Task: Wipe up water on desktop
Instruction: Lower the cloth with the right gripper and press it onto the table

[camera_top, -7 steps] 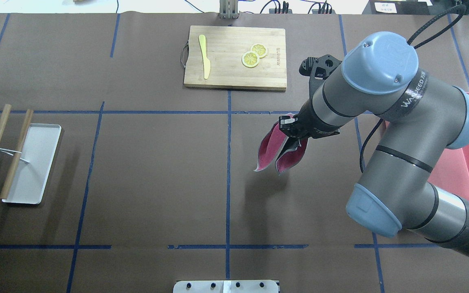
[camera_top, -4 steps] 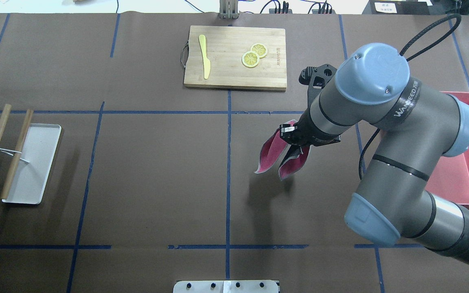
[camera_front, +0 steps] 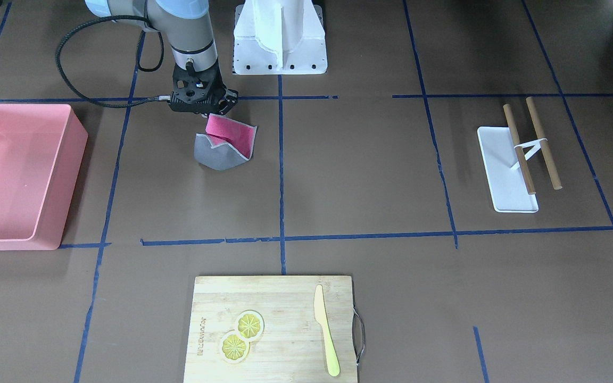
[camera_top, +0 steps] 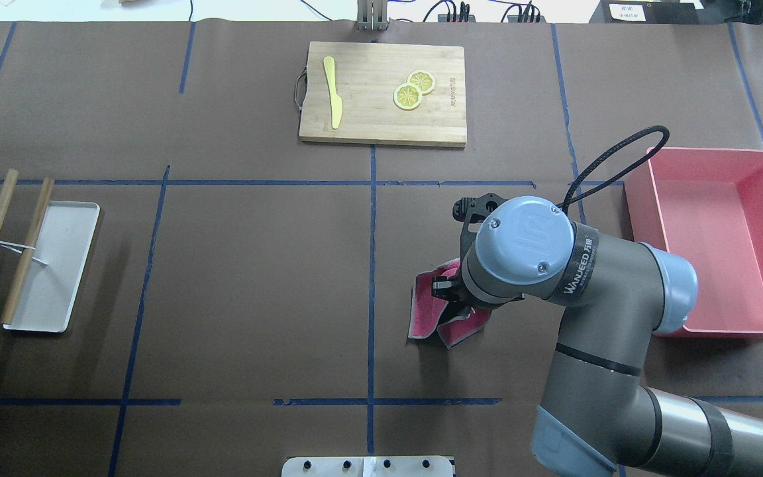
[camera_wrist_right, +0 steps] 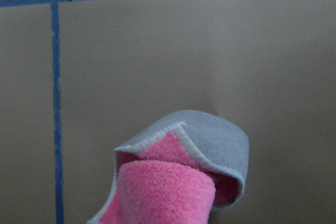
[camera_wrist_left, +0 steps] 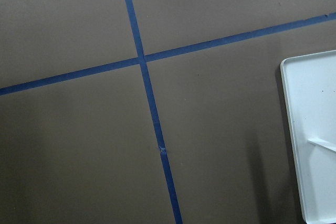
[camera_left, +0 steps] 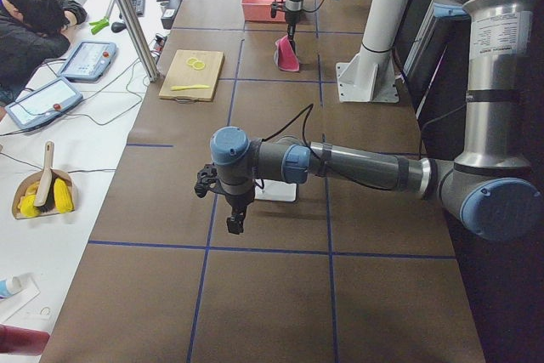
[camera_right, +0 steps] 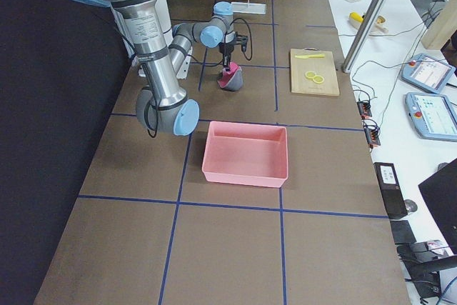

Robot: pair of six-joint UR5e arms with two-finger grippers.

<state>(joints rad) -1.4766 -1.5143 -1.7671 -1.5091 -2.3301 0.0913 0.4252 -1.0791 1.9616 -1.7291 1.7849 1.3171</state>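
Observation:
My right gripper (camera_top: 449, 290) is shut on a cloth (camera_top: 429, 311), pink on one side and grey on the other. It holds the cloth low over the brown desktop (camera_top: 255, 278), just right of the centre tape line. The cloth's folded lower part (camera_front: 224, 151) looks to rest on the desktop, and it curls up in the right wrist view (camera_wrist_right: 181, 179). I see no water on the desktop. My left gripper (camera_left: 234, 223) shows only in the exterior left view, above the white tray, and I cannot tell if it is open or shut.
A bamboo cutting board (camera_top: 381, 126) with a yellow knife and two lemon slices lies at the far centre. A pink bin (camera_top: 719, 232) stands to the right of the cloth. A white tray (camera_top: 57, 265) with two wooden sticks lies at the left.
My right arm has swung back toward the robot and come down. The cloth, hanging free above the desktop before, now sits lower and crumpled against it.

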